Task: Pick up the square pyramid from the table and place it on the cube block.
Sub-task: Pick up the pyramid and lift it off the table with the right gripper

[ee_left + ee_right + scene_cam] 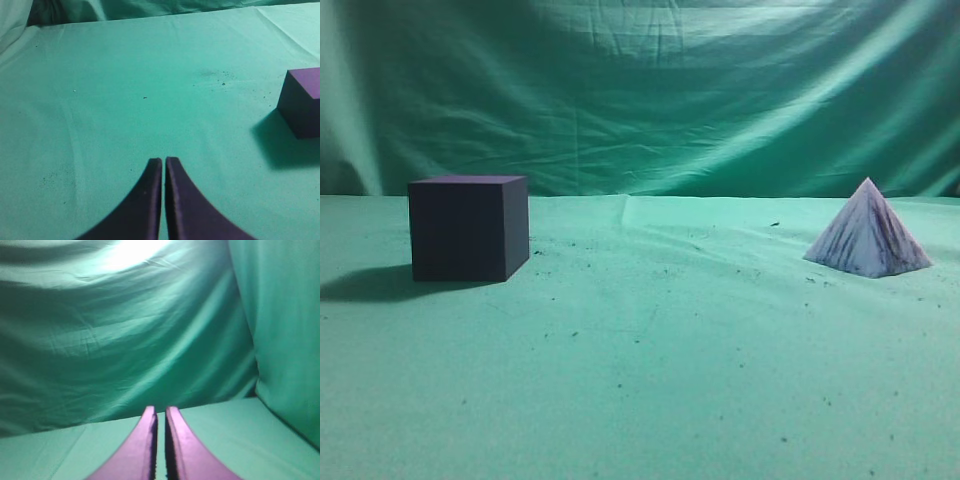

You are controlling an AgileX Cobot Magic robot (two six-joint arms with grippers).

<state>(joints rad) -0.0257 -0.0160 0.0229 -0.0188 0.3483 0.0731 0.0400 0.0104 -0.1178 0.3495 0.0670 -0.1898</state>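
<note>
The square pyramid [868, 233], white with dark purple-grey streaks, stands on the green table [650, 340] at the right in the exterior view. The cube block [468, 227], dark purple-black, stands at the left; it also shows at the right edge of the left wrist view [302, 101]. Neither gripper shows in the exterior view. My left gripper [163, 161] is shut and empty, low over bare cloth well left of the cube. My right gripper [159, 410] is shut and empty, facing the green backdrop; the pyramid is out of its view.
A wrinkled green cloth backdrop [640, 90] hangs behind the table and wraps round the right side [285, 330]. Small dark crumbs speckle the cloth between the cube and the pyramid.
</note>
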